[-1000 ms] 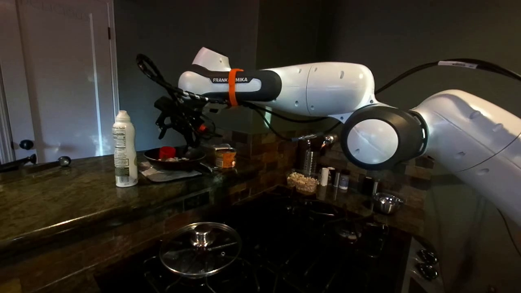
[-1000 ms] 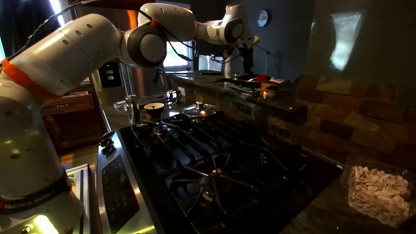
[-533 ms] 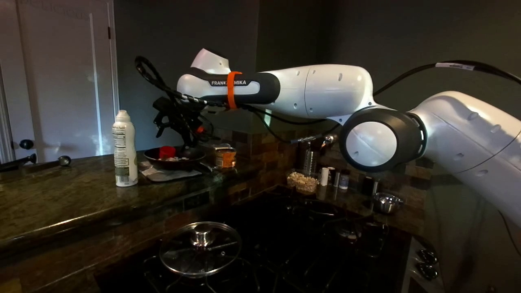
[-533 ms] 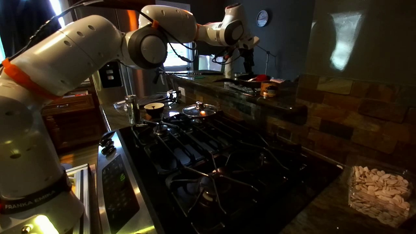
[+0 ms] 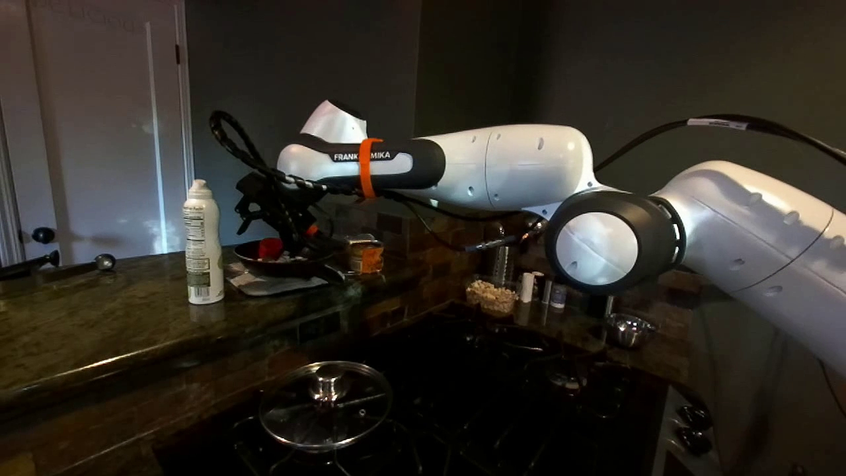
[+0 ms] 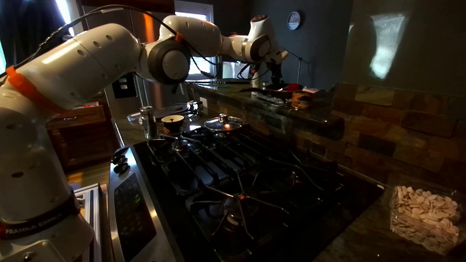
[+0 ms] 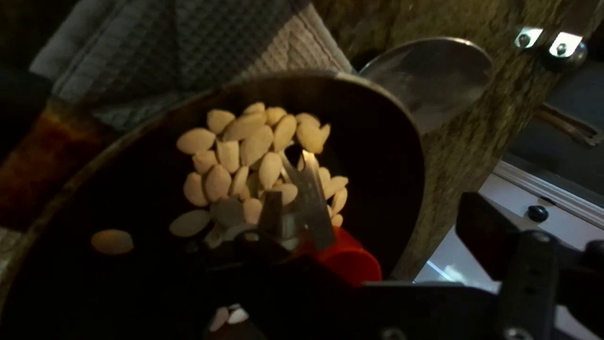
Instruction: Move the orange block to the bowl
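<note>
A small red, rounded, chunky piece (image 7: 349, 257) lies in the black pan (image 7: 417, 189). It also shows in both exterior views (image 5: 269, 248) (image 6: 292, 87). In the wrist view it looks hollow at one end and a notched metal strip overlaps it. No other orange block shows. My gripper (image 5: 268, 238) is low over the pan with its fingers wide apart. The red piece shows between the fingers in the wrist view, close to the left one. A metal bowl (image 5: 630, 329) stands beyond the stove; a white-lined bowl (image 6: 173, 122) stands beside it. I cannot tell which is meant.
Pale seeds (image 7: 250, 146) lie in the pan, which rests on a grey cloth (image 5: 274, 284) on the raised counter. A white spray can (image 5: 203, 244) and an orange jar (image 5: 368, 256) flank it. A glass lid (image 5: 327, 406) lies on the stove below.
The arm and gripper have lowered toward the pan and shifted slightly left in the exterior view that shows the spray can. The other things stay where they were.
</note>
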